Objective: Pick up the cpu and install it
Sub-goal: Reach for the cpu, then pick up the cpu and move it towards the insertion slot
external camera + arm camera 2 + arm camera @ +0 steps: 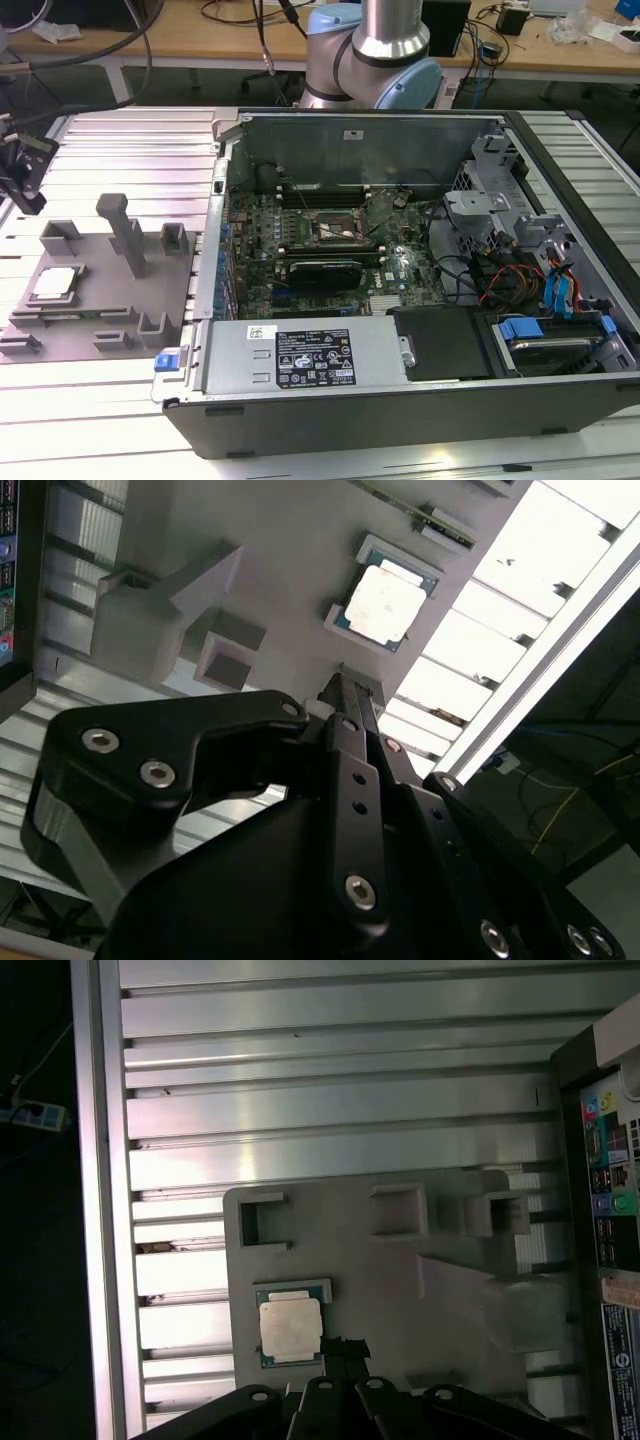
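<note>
Exterior view cut off part of the gripper (21, 172) at its left edge, so we read the jaws in both wrist views: pressed together, holding nothing, poised above and clear of the parts. We counted one cpu (291, 1327), lying flat in a pocket of one grey fixture (400, 1290) on the slatted table (330, 1100), beside one open computer case (400, 400). Its socket looked empty.
</note>
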